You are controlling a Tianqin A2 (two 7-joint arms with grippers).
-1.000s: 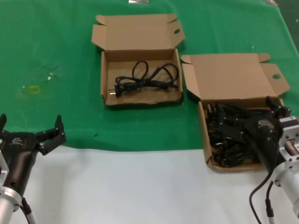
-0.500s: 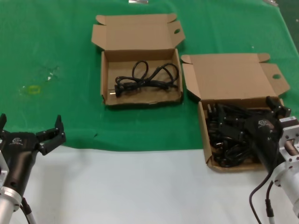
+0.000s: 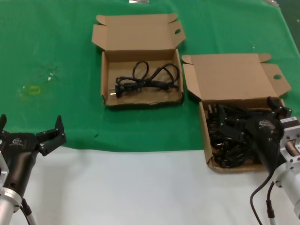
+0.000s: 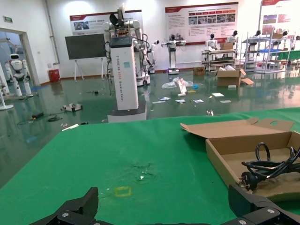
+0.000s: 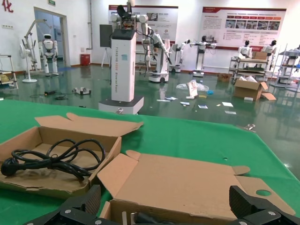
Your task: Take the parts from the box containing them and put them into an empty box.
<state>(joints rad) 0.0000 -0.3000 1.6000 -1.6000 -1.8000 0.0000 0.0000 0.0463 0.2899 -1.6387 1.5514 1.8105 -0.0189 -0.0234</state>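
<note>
Power cords [image 3: 229,136] were heaped tangled in right box [image 3: 234,79], under right gripper [image 3: 253,126]; jaws were spread wide, nothing seen held. Snagging judged likely: several looped cables could be dragged out together. One cord [image 3: 147,78] was seen in left box [image 3: 140,33]. Left gripper [image 3: 33,136] was parked near table edge, jaws open, empty.

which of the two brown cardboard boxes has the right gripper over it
The brown cardboard box on the right, heaped with black power cords. The right gripper hangs over that pile; the other brown cardboard box holds one cord only.
</note>
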